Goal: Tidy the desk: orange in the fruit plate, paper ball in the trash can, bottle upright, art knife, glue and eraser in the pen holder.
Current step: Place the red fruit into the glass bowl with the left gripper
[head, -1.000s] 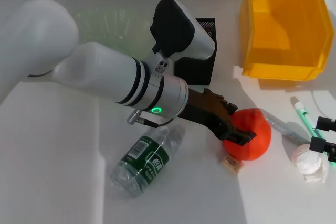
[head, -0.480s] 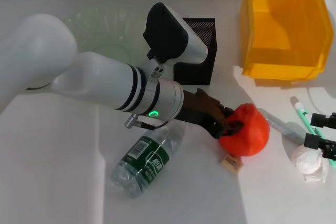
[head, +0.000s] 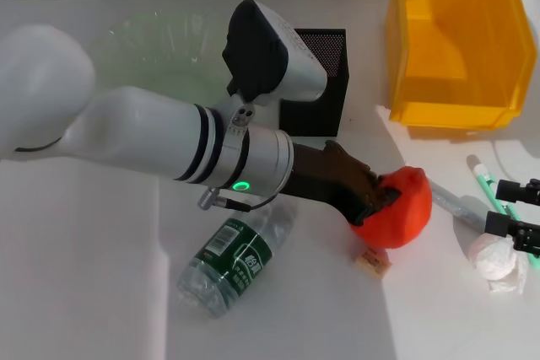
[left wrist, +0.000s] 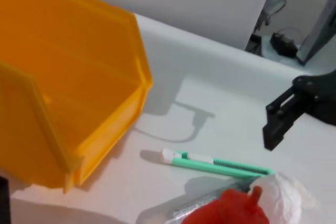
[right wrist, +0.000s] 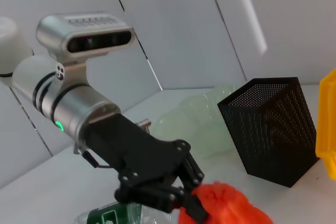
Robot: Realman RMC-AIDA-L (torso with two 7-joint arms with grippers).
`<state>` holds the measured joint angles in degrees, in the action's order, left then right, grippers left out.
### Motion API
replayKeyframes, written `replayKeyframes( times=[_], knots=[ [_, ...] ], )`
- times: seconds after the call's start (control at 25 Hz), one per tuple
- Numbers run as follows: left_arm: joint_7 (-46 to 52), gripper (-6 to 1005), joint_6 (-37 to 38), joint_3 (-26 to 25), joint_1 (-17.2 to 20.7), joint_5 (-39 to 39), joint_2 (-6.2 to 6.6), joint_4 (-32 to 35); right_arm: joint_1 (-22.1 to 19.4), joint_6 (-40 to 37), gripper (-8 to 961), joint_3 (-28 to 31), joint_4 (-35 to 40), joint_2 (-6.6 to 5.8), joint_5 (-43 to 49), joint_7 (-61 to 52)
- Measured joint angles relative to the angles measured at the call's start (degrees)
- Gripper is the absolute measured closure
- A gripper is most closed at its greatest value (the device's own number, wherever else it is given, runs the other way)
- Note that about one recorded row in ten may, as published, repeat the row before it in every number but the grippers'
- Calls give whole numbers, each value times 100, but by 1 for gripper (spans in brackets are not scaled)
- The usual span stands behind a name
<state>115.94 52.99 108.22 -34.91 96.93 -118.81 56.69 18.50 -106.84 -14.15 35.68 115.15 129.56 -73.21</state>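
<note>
Left hand [head: 381, 205], dark jointed fingers, clamped on the orange [head: 396, 208]: rounded, bright red-orange, bumpy skin, small pointed top. Orange in front of the pen holder [head: 319, 82] and toward the right, over the white tabletop [head: 84, 292]; contact with the surface unclear. Pen holder: tall square black metal mesh box. Eraser [head: 372, 262], tiny tan block, just below the orange. Bottle [head: 236, 257], clear ribbed plastic with dark green label, lying on its side left of the orange. Fruit plate [head: 160, 40], translucent pale green glass, ruffled rim, left of the pen holder. Trash can [head: 456, 40], straight-walled translucent yellow-orange plastic, right of the pen holder. Right hand [head: 513, 215], released, at the crumpled white paper ball [head: 495, 260], right of the orange.
</note>
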Motion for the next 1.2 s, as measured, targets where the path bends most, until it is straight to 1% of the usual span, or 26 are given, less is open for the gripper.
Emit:
replayKeyframes(
  times=[0.04, 0.08, 0.12, 0.24, 0.28, 0.32, 0.36, 0.4, 0.44, 0.48, 0.56, 0.6, 0.64, 0.68, 0.72, 0.76, 0.8, 0.84, 0.88, 0.92, 0.96, 1.0, 1.04, 1.12, 1.2],
  knots=[
    [0, 887, 0, 0, 0, 0, 0, 0, 0, 0, 266, 0, 0, 0, 0, 0],
    [-159, 897, 293, -302, 120, -138, 4, 103, 11, 0, 266, 0, 0, 0, 0, 0],
    [-159, 907, 293, -302, 120, -138, 4, 103, 19, 0, 266, 0, 0, 2, 0, 0],
    [-564, 932, 1176, -1185, 333, -436, 10, 194, 34, 0, 266, 0, 0, 7, 0, 0],
    [-681, 937, 1526, -1579, 386, -529, 12, 184, 39, 0, 266, -1, 0, 10, 0, 0],
    [-681, 942, 1526, -1579, 386, -529, 12, 184, 43, 0, 266, 0, 0, 12, 0, 0],
    [-815, 947, 2108, -2250, 481, -628, 20, 152, 50, 0, 266, 0, 0, 14, 0, 0],
    [-887, 952, 2573, -2805, 567, -653, 27, 140, 71, -1, 266, 0, -4, 21, 0, 0],
    [-912, 952, 2794, -3090, 610, -655, 35, 139, 88, 1, 266, 0, -6, 26, 0, 0],
    [-931, 952, 3009, -3482, 662, -647, 45, 139, 104, 4, 266, -1, -7, 32, 0, 0],
    [-931, 952, 3009, -3482, 662, -647, 45, 139, 116, 6, 266, 0, -7, 39, 0, 0],
    [-945, 951, 3344, -4255, 748, -553, 96, 138, 156, 15, 266, 0, -9, 55, 0, 0],
    [-950, 951, 3386, -4652, 779, -447, 151, 111, 156, 15, 266, 0, -9, 55, 0, 0],
    [-950, 951, 3386, -4652, 779, -447, 151, 111, 196, 28, 266, -4, -9, 70, 2, 0],
    [-956, 951, 3356, -4958, 789, -335, 214, 59, 196, 28, 266, -4, -9, 70, 2, 0],
    [-956, 951, 3356, -4958, 789, -335, 214, 59, 225, 37, 266, -6, -9, 78, 13, 0],
    [-1000, 951, 3105, -5510, 753, -66, 362, -189, 276, 41, 266, -8, -9, 90, 41, 0],
    [-1000, 951, 3105, -5510, 753, -66, 362, -189, 303, 43, 266, -9, -9, 99, 57, 0],
    [-1146, 951, 2784, -5721, 686, 25, 469, -458, 354, 46, 266, -13, -9, 121, 74, 0],
    [-1146, 952, 2784, -5721, 686, 25, 469, -458, 369, 48, 266, -17, -9, 131, 76, 0],
    [-1273, 952, 2409, -5806, 605, 83, 555, -756, 385, 49, 267, -22, -9, 139, 77, 0],
    [-1273, 949, 2409, -5806, 605, 83, 555, -756, 385, 49, 267, -22, -9, 139, 77, 0],
    [-1274, 947, 1911, -5807, 506, 184, 600, -1025, 405, 54, 267, -36, -9, 148, 78, 0],
    [-1278, 942, 1709, -5803, 462, 255, 561, -1081, 409, 55, 267, -47, -9, 152, 79, 0],
    [-1311, 866, 1649, -5811, 444, 314, 518, -1083, 417, 57, 267, -71, -9, 161, 79, 0]
  ],
)
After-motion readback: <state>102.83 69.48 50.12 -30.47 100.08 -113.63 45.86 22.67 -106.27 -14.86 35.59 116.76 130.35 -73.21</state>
